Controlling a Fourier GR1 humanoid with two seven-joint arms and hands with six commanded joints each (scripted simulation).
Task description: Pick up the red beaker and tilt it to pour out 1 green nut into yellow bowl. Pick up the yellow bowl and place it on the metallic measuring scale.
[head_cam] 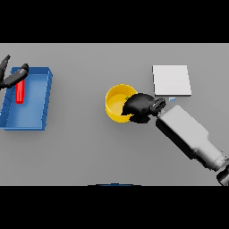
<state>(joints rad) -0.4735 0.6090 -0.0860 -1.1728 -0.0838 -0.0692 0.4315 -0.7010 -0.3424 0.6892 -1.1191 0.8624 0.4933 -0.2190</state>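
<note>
Yellow bowl (117, 103): round, smooth-walled, standing on the grey counter (89, 147) near the middle; a tiny green speck shows at its inner right rim (too small to name with certainty).
Right robot hand (142, 107): dark, fingers curled over the bowl's right rim, gripping it; the white and grey forearm runs off toward the lower right.
Left robot hand (12, 77): at the far left edge, over the top left corner of the blue tray (42, 100); fingers look straight and relaxed, and I cannot tell whether they touch the red piece.
Red beaker (19, 91): a narrow red shape lying inside the tray, near its left part, just below the left hand's fingers.
Measuring scale (171, 80): flat, pale, square plate, to the upper right of the bowl, near it but apart; nothing rests on it.
Tray: rectangular, blue, raised walls, well apart from the bowl.
</note>
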